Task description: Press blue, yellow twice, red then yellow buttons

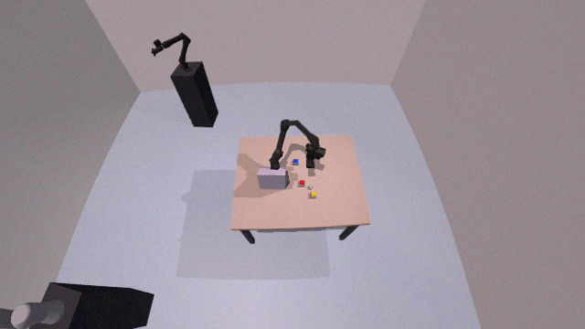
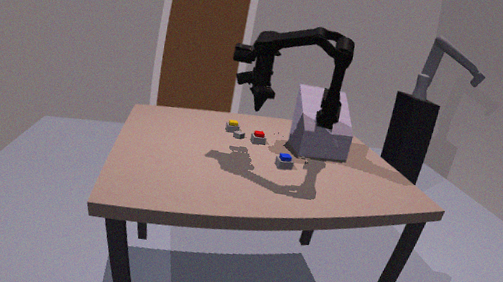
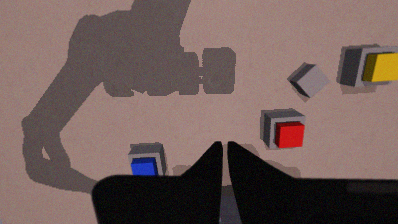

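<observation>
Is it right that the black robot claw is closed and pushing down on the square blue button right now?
Not quite. The black robot claw is closed, but it is not pushing the square blue button: it hangs in the air well above the wooden table. The exterior view shows the gap between them.

We count three buttons on the table: one blue button, one red button, one yellow button. One small grey block, upper right of the wrist view. One arm on the table; top view probably shows two more stands, blurry.
</observation>
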